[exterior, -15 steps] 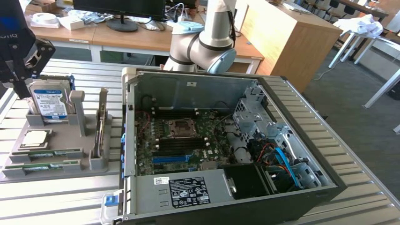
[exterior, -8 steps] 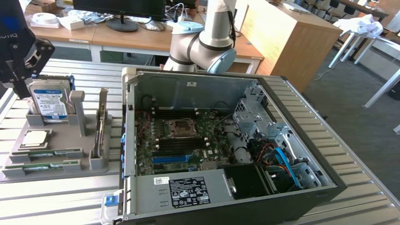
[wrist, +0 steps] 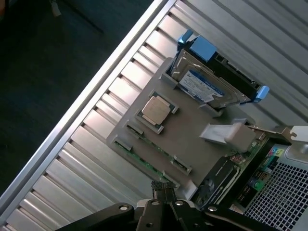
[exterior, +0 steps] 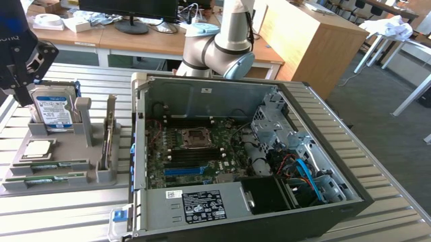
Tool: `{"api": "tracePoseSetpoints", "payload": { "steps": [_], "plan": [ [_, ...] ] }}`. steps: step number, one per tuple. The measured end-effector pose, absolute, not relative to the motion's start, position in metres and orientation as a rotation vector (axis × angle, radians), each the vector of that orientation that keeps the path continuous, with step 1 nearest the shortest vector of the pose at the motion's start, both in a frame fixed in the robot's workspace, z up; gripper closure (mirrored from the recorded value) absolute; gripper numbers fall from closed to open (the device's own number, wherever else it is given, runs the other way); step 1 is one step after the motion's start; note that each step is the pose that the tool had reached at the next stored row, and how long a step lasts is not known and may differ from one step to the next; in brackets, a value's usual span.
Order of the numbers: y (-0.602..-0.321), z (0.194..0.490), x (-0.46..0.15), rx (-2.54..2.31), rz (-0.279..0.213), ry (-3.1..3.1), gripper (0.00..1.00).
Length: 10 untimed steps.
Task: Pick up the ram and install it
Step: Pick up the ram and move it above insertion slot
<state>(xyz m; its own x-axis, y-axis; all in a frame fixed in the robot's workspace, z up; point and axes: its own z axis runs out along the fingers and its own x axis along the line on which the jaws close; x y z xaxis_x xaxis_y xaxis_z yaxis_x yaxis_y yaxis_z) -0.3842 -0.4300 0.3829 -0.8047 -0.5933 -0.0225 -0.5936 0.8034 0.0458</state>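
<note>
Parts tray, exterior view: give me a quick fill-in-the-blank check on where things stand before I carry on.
1. The end effector hangs above the grey tray with its fingers ____, holding nothing.
2. The ram lies ____ in the tray, while the hard drive stands upright.
3. In the exterior view, the tray sits on that view's ____ of the open computer case.

Missing words: shut; flat; left.

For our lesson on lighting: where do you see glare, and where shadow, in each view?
Exterior view: daylight brightens the slatted table, while the inside of the computer case lies dimmer, darkest by its drive bays. Wrist view: the table slats glare pale, the floor is dark, the pincer shadowed.
</note>
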Motion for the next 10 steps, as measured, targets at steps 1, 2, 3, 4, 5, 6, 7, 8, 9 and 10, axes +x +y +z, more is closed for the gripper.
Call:
{"api": "tracePoseSetpoints", "payload": {
  "steps": [1, 2, 3, 4, 5, 6, 7, 8, 9, 10],
  "plan": [
    [-0.43, 0.3829, -0.3842, -0.99, 0.079, 2.973, 0.9],
    [-0.43, 0.3828, -0.3842, -1.001, 0.079, 2.97, 0.9],
    [-0.43, 0.3829, -0.3842, -1.013, 0.079, 2.966, 0.9],
    [-0.43, 0.3829, -0.3842, -1.025, 0.079, 2.962, 0.9],
    [-0.43, 0.3829, -0.3842, -1.037, 0.08, 2.958, 0.9],
    [-0.43, 0.3829, -0.3842, -1.051, 0.08, 2.953, 0.9],
    [-0.43, 0.3828, -0.3842, -1.064, 0.08, 2.949, 0.9],
    [-0.43, 0.3828, -0.3842, -1.077, 0.08, 2.944, 0.9],
    [-0.43, 0.3828, -0.3842, -1.091, 0.08, 2.939, 0.9],
    [-0.43, 0.3829, -0.3842, -1.106, 0.08, 2.934, 0.9]
  ]
}}
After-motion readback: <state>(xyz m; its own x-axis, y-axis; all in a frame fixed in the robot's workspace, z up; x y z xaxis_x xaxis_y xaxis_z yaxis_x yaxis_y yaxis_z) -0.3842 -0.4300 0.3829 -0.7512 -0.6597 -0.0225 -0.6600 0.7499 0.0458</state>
